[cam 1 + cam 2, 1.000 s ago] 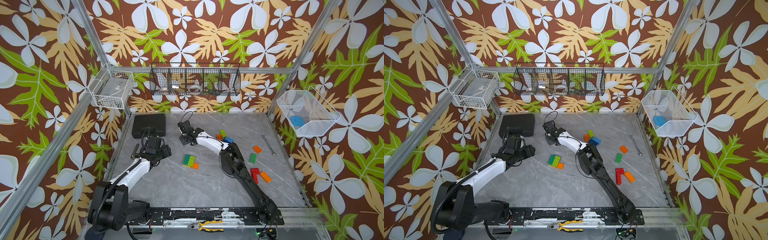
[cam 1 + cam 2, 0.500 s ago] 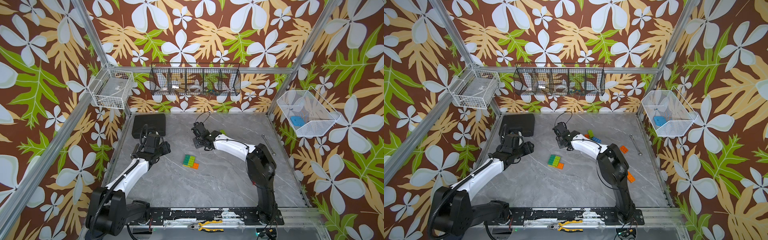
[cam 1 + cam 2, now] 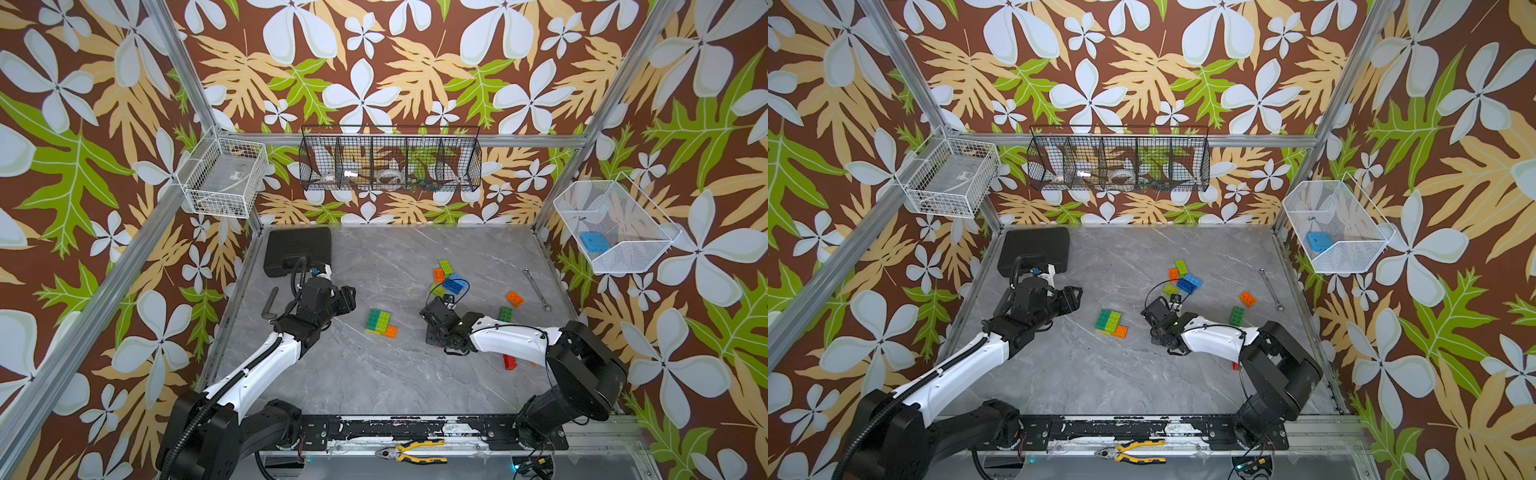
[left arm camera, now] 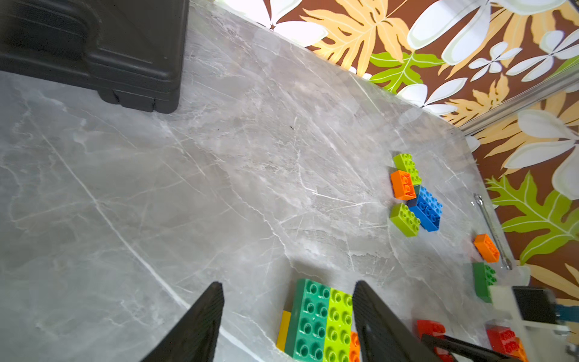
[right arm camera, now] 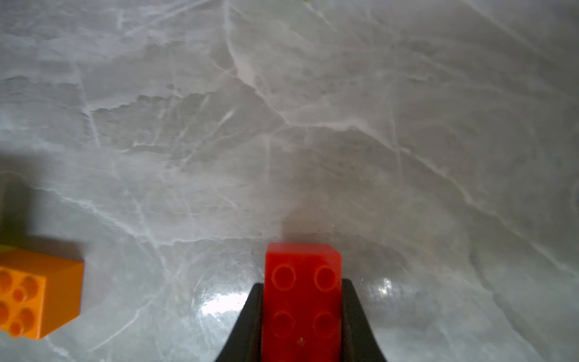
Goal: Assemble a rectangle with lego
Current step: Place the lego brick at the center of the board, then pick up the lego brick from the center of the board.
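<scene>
A joined patch of lego [image 3: 381, 323] [image 3: 1111, 322], dark green, lime, orange and yellow, lies mid-table. My left gripper [image 3: 349, 299] [image 4: 286, 285] hovers just left of it, open and empty; the patch [image 4: 322, 322] shows between and past its fingers. To the right of the patch my right gripper [image 3: 434, 330] [image 5: 302, 282] points down at the table, shut on a red brick [image 5: 302, 301] held low over the surface. An orange brick [image 5: 34, 301] sits off to one side in the right wrist view. Loose bricks lie in a cluster [image 3: 446, 276] at the back.
More loose bricks at right: orange [image 3: 515, 298], dark green [image 3: 505, 313], red [image 3: 510, 361] partly under the right arm. A black case [image 3: 297, 249] stands back left, a wrench [image 3: 536, 289] at right, pliers [image 3: 411, 453] on the front rail. Wire baskets hang on the walls.
The right arm has swung from the back of the table forward and to the right, ending beside the patch. The left gripper has edged right toward the patch.
</scene>
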Tool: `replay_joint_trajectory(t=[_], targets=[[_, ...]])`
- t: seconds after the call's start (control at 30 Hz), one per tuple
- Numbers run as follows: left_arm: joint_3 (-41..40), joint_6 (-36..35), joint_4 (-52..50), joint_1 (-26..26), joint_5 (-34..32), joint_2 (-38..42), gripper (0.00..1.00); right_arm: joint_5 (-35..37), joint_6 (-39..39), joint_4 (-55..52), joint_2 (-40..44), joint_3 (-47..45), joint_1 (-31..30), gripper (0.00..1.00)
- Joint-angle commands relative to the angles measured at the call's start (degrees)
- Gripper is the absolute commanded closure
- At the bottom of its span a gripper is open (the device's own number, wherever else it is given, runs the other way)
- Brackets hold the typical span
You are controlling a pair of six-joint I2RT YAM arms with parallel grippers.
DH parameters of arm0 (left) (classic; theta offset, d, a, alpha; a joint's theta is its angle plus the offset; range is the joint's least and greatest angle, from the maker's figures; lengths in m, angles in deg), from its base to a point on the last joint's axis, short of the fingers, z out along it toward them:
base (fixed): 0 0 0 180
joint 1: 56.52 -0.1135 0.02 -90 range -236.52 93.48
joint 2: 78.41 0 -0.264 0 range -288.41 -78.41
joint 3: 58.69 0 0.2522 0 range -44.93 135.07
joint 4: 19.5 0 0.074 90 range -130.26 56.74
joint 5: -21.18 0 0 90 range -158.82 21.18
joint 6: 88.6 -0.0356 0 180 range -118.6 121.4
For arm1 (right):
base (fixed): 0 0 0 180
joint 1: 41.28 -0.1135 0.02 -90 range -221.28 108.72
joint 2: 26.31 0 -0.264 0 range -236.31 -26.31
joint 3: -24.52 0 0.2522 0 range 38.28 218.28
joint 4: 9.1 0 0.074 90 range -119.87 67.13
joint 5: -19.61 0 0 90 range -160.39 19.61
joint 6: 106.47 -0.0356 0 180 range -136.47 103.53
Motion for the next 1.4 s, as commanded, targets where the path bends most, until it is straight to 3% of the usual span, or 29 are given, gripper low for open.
replay_joint_trajectory(t=[0.0,0.1,0.23,0.37,0.47,0.53,0.8,1.03,1.2,1.37], targets=[[-0.30,0.93,3.50,0.14,-0.04,0.16,0.33,-1.21,-6.30,3.40,-1.09,-0.69,-0.25,0.73],[-0.54,0.44,3.29,0.14,-0.36,0.66,0.33,-7.28,-6.31,4.62,-1.38,-0.37,-0.35,0.56],[-0.63,-0.16,2.82,0.12,-0.79,1.28,0.33,-10.69,-1.18,-0.87,2.29,1.73,-0.66,0.47],[-1.44,-0.08,3.42,0.13,-0.81,1.33,0.33,-7.87,15.82,-6.81,3.65,6.62,2.47,0.45],[-2.12,1.08,4.80,0.14,0.40,0.65,0.33,-12.93,28.13,-8.64,-2.79,12.16,5.75,0.44],[-1.95,1.54,4.67,0.14,1.01,0.51,0.33,-14.20,31.80,-8.98,-6.23,15.16,5.90,0.43],[-2.65,0.61,3.02,0.14,-0.56,2.40,0.33,-20.43,36.89,-10.31,-7.38,14.73,5.65,0.32],[-2.39,1.41,3.90,0.14,0.81,0.30,0.33,-21.34,39.43,-14.01,-5.04,13.14,3.98,0.28],[-2.13,1.33,3.69,0.14,0.81,0.48,0.33,-18.50,41.24,-18.07,-6.96,16.09,-0.57,0.27],[-2.29,0.74,3.07,0.14,0.38,1.00,0.33,-13.89,41.08,-20.14,-7.32,17.17,-1.30,0.27]])
